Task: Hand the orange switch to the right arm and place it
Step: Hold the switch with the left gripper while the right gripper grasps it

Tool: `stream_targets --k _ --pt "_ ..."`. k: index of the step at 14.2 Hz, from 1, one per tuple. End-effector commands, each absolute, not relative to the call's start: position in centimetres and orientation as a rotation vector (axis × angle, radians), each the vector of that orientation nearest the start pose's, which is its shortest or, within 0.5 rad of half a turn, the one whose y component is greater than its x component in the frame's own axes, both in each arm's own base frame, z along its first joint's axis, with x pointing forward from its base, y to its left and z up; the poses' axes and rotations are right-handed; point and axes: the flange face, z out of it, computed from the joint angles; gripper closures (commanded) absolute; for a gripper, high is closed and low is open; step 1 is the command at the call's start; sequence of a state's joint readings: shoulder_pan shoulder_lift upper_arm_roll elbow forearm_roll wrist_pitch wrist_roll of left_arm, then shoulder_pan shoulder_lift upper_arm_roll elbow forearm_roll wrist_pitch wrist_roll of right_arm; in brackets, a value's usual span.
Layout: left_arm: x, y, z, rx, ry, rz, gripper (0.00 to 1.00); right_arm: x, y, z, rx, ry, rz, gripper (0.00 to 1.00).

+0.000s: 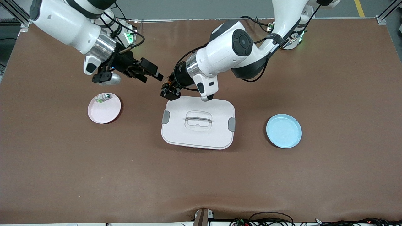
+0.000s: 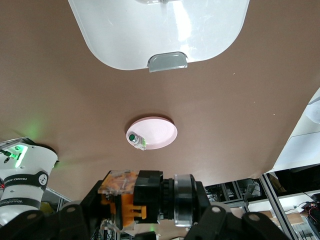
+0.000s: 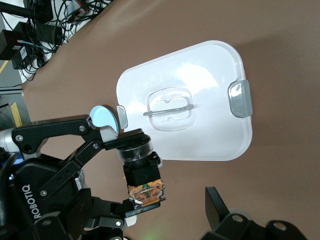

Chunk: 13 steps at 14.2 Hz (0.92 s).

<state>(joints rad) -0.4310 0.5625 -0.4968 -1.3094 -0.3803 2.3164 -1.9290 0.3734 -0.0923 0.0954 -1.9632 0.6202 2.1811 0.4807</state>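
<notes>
The left gripper (image 1: 170, 91) pinches the orange switch (image 3: 144, 186) above the table (image 1: 329, 175), beside the white lid (image 1: 198, 122). The right gripper (image 1: 150, 72) moves in nearby, fingers wide. The wrist views show the switch's tan-orange marks.

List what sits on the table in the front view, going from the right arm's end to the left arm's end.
pink plate holding a clear-and-green small part → white lidded container → blue plate
</notes>
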Motion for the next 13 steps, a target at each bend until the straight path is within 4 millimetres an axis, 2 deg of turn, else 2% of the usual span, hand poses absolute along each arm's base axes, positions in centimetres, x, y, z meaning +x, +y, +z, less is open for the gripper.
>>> stream_targets --k 1,3,13 --pt "51.5 -54.5 50.4 1.958 1.539 -0.673 1.00 49.0 28.7 54.1 -2.484 0.314 -0.027 0.00" --pt "51.4 -54.5 50.7 1.956 1.537 -0.670 1.00 49.2 29.0 53.1 -2.497 0.272 -0.025 0.00" --pt "51.5 -54.3 50.8 1.960 1.538 -0.671 1.00 49.2 30.2 51.2 -2.516 0.258 0.018 0.00"
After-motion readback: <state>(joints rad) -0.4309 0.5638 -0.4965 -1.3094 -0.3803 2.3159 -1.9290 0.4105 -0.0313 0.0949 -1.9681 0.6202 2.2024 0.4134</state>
